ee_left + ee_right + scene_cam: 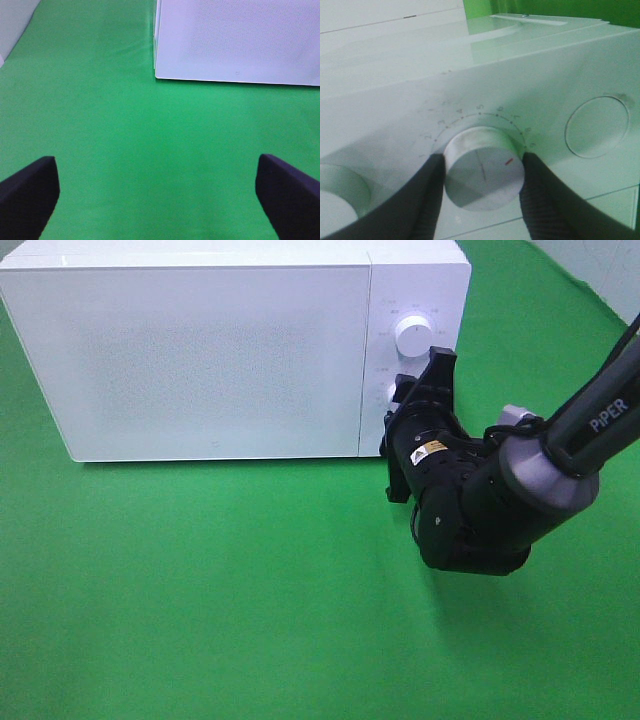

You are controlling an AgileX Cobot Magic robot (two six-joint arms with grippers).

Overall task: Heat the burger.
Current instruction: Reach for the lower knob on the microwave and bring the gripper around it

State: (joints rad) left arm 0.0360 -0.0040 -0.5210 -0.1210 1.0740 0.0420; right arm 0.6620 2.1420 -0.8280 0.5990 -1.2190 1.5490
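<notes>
Microwave (235, 40) cut off; numerals (480, 107) around dial (484, 167) blurred.

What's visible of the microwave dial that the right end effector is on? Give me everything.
The dial is a round, silvery-white knob, plastic or brushed metal by its look, standing out from the white microwave control panel. Its flat face carries a thin dark line and a short red mark. A printed arc of ticks and digits partly rings it. The right end effector grips it on two opposite sides. In the high view that end effector hides it.

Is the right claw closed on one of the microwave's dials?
Yes, the right claw clamps the red-marked dial from both sides.
</notes>
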